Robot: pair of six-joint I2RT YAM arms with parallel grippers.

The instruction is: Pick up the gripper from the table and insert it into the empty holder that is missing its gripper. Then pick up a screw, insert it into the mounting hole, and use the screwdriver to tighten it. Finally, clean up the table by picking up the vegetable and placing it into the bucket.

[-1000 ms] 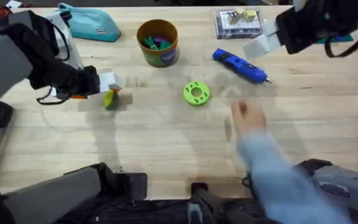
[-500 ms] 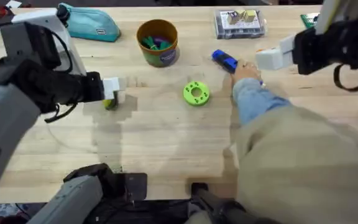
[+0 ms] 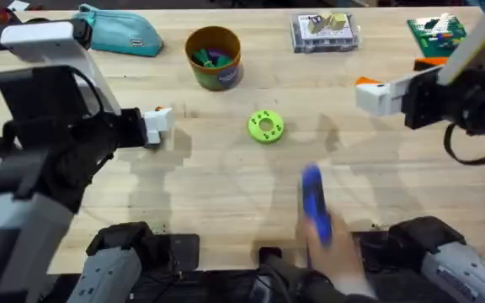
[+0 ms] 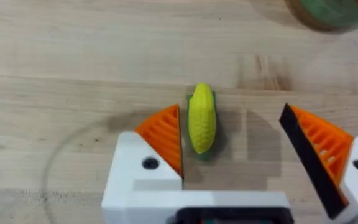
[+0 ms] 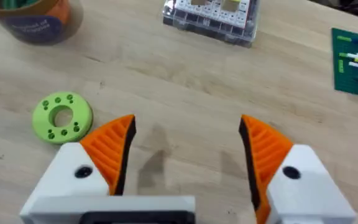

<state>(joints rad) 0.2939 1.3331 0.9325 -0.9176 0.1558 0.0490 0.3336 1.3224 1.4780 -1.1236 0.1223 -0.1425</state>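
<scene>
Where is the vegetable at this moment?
In the left wrist view, the vegetable lies on the table between the open pads of the left end effector, close beside one orange pad. That is the table's left side, left of the green disc.

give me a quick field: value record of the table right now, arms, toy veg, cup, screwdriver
left hand: open, fingers either side of the vegetable, which lies on the table
right hand: open, nothing between its fingers, over bare wood
bucket: upright at the far side, coloured items inside
screwdriver: at the near edge, in a person's hand
green disc: flat, mid-table
teal pouch: far left
clear box: far right of the bucket
</scene>
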